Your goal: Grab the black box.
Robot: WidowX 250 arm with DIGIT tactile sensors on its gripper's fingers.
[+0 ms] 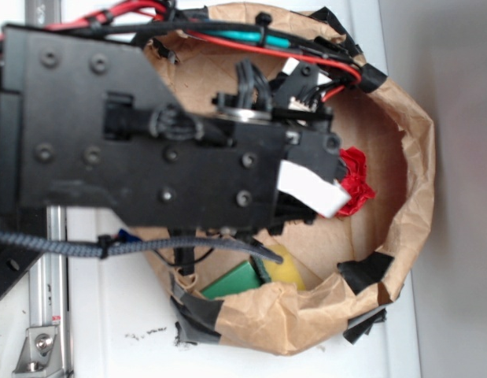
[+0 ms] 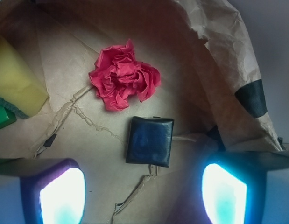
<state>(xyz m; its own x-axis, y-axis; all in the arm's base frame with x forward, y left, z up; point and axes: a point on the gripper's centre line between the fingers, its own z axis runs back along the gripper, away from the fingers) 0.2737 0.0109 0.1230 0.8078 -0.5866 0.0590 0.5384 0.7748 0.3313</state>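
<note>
paper bag (image 2: 219, 42): holds red paper wad (image 2: 124, 75), green and yellow block (image 2: 13, 84), black box (image 2: 150, 141) | black box: glossy, wrinkled, flat on bag floor just below wad | gripper (image 2: 143, 193): fingers spread apart, box between them, untouched

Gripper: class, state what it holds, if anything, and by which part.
Nothing. The gripper is open; the black box lies on the paper ahead of the fingers, untouched.

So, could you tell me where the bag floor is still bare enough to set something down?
Wrist view: bare brown paper lies left of the black box, between it and the yellow block, and above the red wad. It is crowded between wad and box, and by the bag wall on the right.
</note>
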